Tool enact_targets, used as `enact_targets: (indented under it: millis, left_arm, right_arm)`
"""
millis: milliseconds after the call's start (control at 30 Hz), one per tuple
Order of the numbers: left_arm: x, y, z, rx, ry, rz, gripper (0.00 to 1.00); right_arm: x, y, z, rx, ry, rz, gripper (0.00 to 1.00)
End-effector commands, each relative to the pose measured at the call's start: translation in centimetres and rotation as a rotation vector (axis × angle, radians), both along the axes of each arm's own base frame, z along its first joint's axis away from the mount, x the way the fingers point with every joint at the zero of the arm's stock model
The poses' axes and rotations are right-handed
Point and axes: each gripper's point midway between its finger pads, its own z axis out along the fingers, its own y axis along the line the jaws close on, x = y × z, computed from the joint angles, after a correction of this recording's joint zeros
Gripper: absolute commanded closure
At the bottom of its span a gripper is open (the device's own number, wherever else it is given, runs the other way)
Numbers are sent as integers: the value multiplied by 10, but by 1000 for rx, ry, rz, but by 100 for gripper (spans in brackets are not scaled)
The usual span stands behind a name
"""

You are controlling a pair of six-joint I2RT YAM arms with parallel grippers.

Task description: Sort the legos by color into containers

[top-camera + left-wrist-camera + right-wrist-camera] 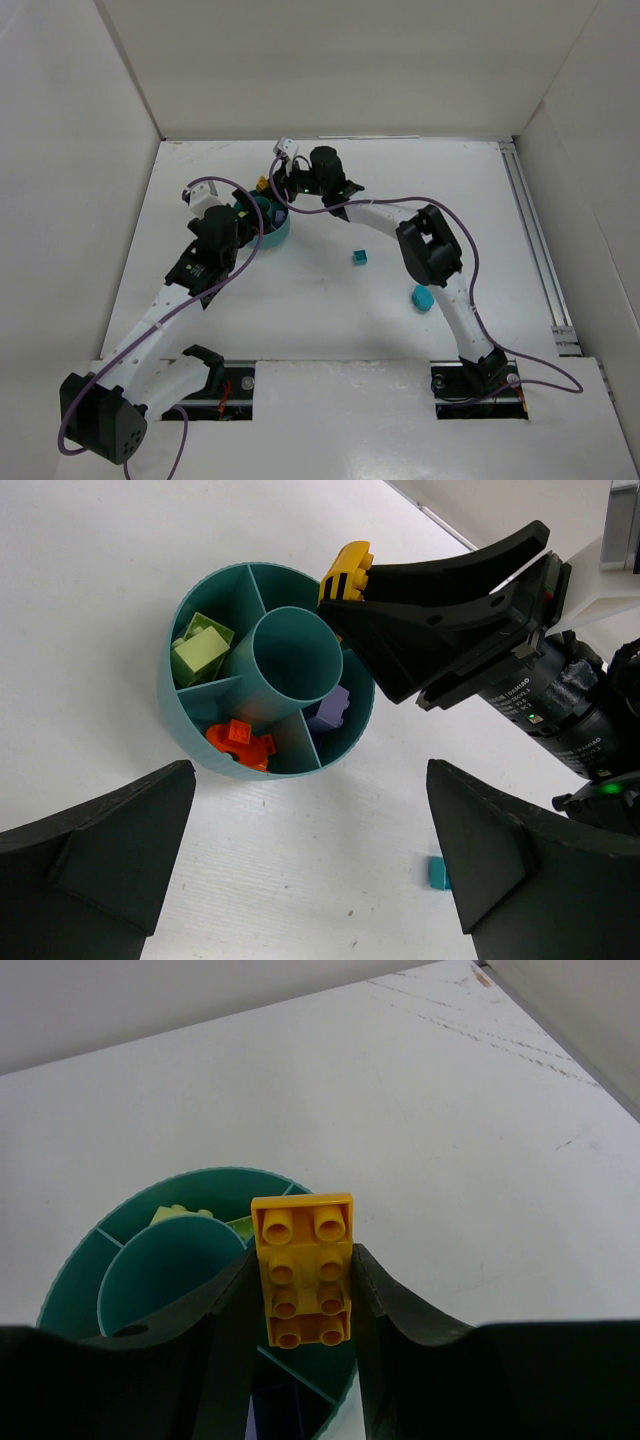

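Observation:
The round teal dish (190, 720) holds light green (200, 652), orange (240, 745) and lilac (330, 710) legos in separate compartments. It also shows in the top view (281, 229) and right wrist view (80, 1270). My right gripper (305, 1290) is shut on a yellow lego (303, 1260) and holds it above the dish's far rim; the yellow lego shows in the left wrist view (345, 568) and top view (262, 184). My left gripper (310, 880) is open and empty, near side of the dish. Two teal legos (361, 257) (423, 297) lie on the table.
White walls enclose the table on the left, back and right. A metal rail (535, 250) runs along the right edge. The right arm (430, 245) reaches across the table's middle. One teal lego (437, 872) lies beside my left gripper's right finger.

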Motion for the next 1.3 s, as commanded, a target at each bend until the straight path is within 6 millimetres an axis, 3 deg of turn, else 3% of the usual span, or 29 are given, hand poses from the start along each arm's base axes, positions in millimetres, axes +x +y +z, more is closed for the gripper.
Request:
enact_targets:
  millis: [0, 233, 300, 433, 600, 667, 700, 733, 800, 833, 867, 900, 933, 967, 1033, 1067, 1100, 1133, 1167, 1200, 1233, 1267]
  left_arm:
    - [3, -1, 3, -2, -21, -7, 0]
    - [3, -1, 3, -2, -21, -7, 0]
    - [3, -1, 3, -2, -21, -7, 0]
    - [3, -2, 3, -5, -20, -16, 0]
    - [2, -6, 2, -6, -16, -42, 0]
    - [2, -8, 6, -2, -22, -57, 0]
    - [1, -11, 6, -8, -20, -71, 0]
    - [1, -13, 5, -1, -18, -89, 0]
    - [0, -20, 7, -8, -22, -131, 0]
    - [0, -23, 9, -16, -29, -144, 0]
    - [-1, -28, 9, -26, -25, -171, 0]
    - [-1, -30, 11, -24, -36, -188, 0]
    - [0, -33, 6, -24, -20, -203, 0]
    - [0, -36, 3, -26, -9, -215, 0]
    - [2, -48, -4, -32, 8, -272, 0]
    - [2, -51, -9, -27, 25, -294, 0]
    - [1, -57, -18, -32, 55, -321, 0]
    - [1, -62, -16, -34, 44, -337, 0]
    - [1, -66, -22, -29, 63, -346, 0]
    - [-2, -73, -20, -23, 52, -371, 0]
    - [0, -74, -22, -23, 53, -371, 0]
    - [-1, -77, -24, -30, 51, -387, 0]
  right_arm:
    - [-11, 8, 39, 66, -53, 46, 57]
    - [-15, 9, 35, 64, -35, 64, 48]
    - [-17, 7, 41, 71, -44, 64, 43]
    - [-19, 5, 45, 72, -46, 64, 43]
    - [-25, -1, 82, 102, -112, 65, 41]
    - [-30, -5, 90, 103, -125, 66, 39]
    - [-27, -14, 85, 91, -111, 45, 38]
    - [-30, -20, 101, 98, -140, 31, 33]
    - [-19, -42, 104, 84, -151, -38, 29]
    - [-27, -52, 106, 71, -151, -56, 22]
    - [-23, -66, 103, 51, -144, -92, 18]
    - [-20, -79, 101, 37, -133, -138, 5]
    - [-21, -100, 71, -24, -86, -178, 0]
    - [-27, -116, 88, -23, -105, -211, 0]
    - [-25, -152, 74, -82, -75, -323, 0]
    - [-36, -186, 57, -138, -21, -385, 0]
    - [-30, -219, 46, -190, 6, -509, 0]
    - [-39, -238, 35, -244, 39, -571, 0]
    - [-60, -275, -5, -392, 156, -644, 0]
    - [-74, -297, 1, -422, 194, -730, 0]
    - [-80, -338, -9, -516, 234, -894, 0]
    - [-95, -358, -16, -576, 277, -966, 0]
